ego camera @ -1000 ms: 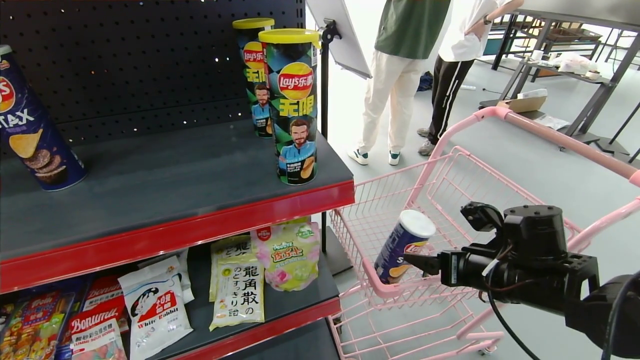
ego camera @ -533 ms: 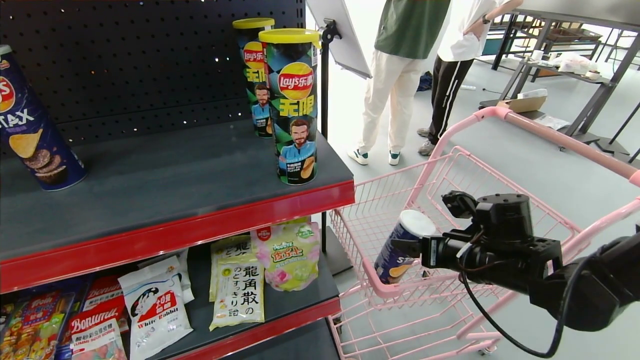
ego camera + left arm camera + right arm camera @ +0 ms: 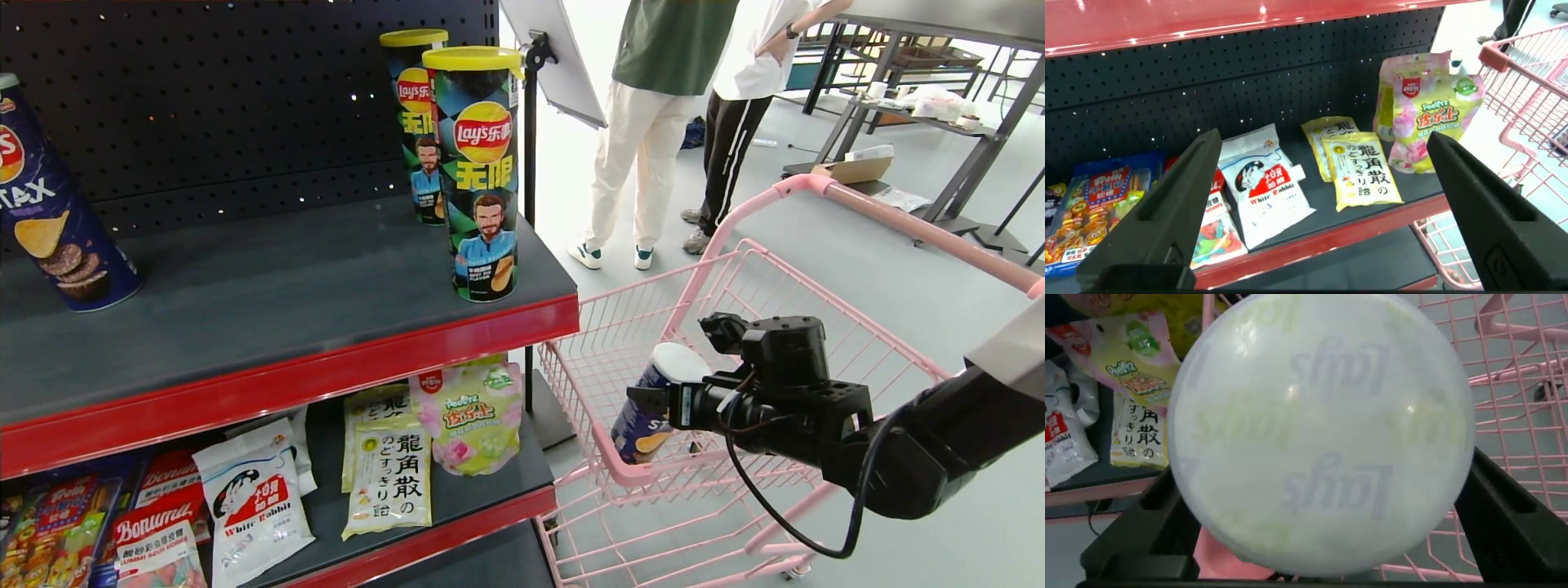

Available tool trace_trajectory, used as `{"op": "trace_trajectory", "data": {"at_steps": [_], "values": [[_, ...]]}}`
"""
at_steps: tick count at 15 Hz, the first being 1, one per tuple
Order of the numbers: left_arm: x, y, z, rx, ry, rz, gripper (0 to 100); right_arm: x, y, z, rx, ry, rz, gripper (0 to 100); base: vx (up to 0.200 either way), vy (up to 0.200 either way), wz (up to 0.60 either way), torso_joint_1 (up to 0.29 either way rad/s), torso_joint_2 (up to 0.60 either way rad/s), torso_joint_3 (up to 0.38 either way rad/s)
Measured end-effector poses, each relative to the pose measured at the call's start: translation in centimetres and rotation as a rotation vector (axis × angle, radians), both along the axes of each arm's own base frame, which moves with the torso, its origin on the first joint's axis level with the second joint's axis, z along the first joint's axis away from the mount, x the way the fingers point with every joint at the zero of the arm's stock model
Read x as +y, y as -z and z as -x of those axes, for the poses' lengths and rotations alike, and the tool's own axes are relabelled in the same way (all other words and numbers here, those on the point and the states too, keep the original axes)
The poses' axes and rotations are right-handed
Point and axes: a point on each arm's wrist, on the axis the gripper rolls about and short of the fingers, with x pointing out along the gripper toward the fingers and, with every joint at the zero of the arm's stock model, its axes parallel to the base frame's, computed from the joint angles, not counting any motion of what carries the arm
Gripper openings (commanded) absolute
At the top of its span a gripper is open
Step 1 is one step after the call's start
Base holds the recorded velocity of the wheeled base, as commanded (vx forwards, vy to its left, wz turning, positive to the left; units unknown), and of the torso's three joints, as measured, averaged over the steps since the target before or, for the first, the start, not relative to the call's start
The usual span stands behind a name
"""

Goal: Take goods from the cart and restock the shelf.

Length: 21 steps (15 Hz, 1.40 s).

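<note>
Head view: right claw (image 3: 653, 397) spread around chip can (image 3: 643, 429); left claw (image 3: 1323, 139) gaping.

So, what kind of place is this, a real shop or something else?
Probably a mock shop inside a lab or workshop: a retail shelf holds chip cans and snack bags, a pink shopping cart stands beside it, and work tables stand behind.
</note>
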Motion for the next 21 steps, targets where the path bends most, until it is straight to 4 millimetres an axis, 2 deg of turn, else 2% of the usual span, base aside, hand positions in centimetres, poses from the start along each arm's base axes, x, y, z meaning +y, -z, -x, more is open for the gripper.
{"op": "trace_trajectory", "data": {"at_steps": [7,8,16,18,21], "values": [[0.0,0.0,0.0,0.000,0.000,0.000,100,1.1,1.0,-0.4,-0.025,-0.006,0.005,100,0.000,0.000,0.00,0.000,0.00,0.000],[0.0,0.0,0.0,0.000,0.000,0.000,100,1.4,1.1,-0.4,-0.024,-0.008,0.005,0,0.000,0.000,0.00,0.000,0.00,0.000],[0.0,0.0,0.0,0.000,0.000,0.000,100,1.8,1.2,-0.1,-0.032,0.017,0.036,0,0.000,0.000,0.00,0.000,0.00,0.000],[0.0,0.0,0.0,0.000,0.000,0.000,100,1.9,-1.1,-0.5,-0.108,0.012,0.029,0,0.000,0.000,0.00,0.000,0.00,0.000],[0.0,0.0,0.0,0.000,0.000,0.000,100,0.9,-6.2,-0.9,-0.242,0.000,0.089,0,0.000,0.000,0.00,0.000,0.00,0.000]]}}
